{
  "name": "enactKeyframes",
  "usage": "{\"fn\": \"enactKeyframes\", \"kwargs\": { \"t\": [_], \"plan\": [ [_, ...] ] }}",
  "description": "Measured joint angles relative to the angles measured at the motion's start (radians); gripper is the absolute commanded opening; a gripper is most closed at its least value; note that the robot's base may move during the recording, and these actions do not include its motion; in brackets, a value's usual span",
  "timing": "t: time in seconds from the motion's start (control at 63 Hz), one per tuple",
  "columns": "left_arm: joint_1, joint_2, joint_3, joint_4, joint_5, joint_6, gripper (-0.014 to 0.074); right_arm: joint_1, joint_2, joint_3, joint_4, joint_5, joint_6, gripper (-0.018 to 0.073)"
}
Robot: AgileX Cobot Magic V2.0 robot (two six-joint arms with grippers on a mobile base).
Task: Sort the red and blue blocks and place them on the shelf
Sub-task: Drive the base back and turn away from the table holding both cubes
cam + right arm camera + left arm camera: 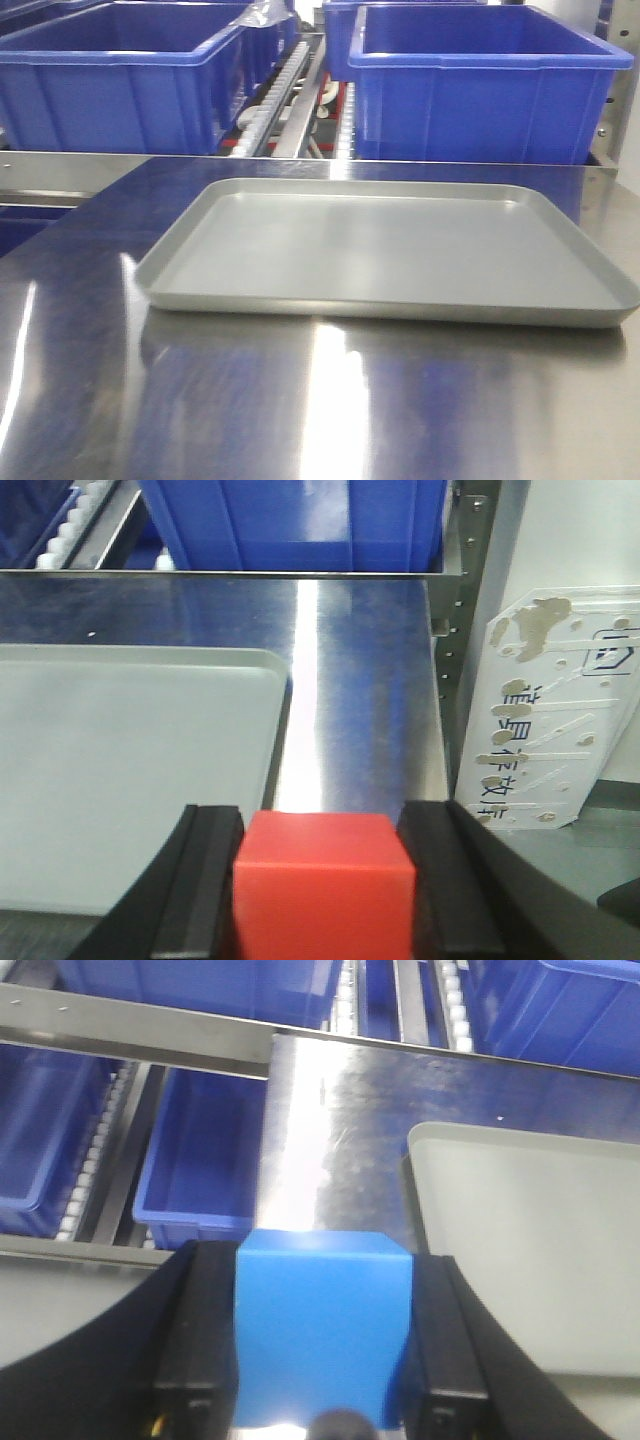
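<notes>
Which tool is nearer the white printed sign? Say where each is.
Right. The right tool, holding the red block, sits left of the sign; the left tool, holding the blue block, is across the tray, at its other side.

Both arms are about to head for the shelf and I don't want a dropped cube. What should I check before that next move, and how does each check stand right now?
1. Blue block held between the left claw fingers: ok.
2. Red block held between the right claw fingers: ok.
3. No block lying on the tray: ok.
4. Free spot on the shelf: cannot tell; blue bins fill what shows.
5. Claw height above the tabletop: cannot tell; neither claw shows in the front view.
</notes>
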Motion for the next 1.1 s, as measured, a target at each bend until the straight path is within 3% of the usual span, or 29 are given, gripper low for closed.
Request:
{"fn": "enactKeyframes", "kwargs": {
  "t": [1.096],
  "plan": [
    [0.0, 0.0, 0.0, 0.0, 0.002, 0.0, 0.0123, 0.0, -0.002, 0.0, 0.0, 0.0, 0.0, 0.0049]
  ]
}}
